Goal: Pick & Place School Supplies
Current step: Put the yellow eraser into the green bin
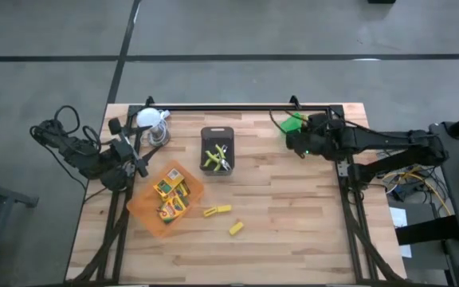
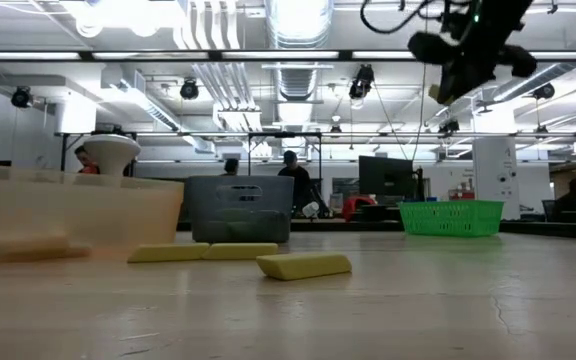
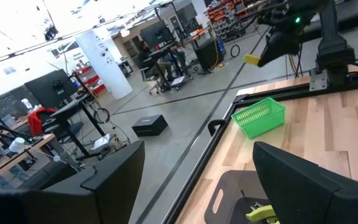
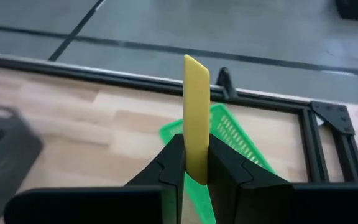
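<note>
Your bench carries three trays: the orange tray near the left edge with crayon boxes in it, the black tray by the middle of the far edge with pliers inside, and the green tray at the far right corner. Three sticks lie loose on the wood toward the near edge, well apart from any tray.

You are mid-carry. Your right gripper is clamped on a yellow stick, held upright and lifted clear of the bench, over the green tray. Your left gripper waits with jaws wide at the left edge, beside the orange tray.

Next, judge the stick centred over the green tray, lower a little, then let go so it drops inside rather than glancing off the rim
</note>
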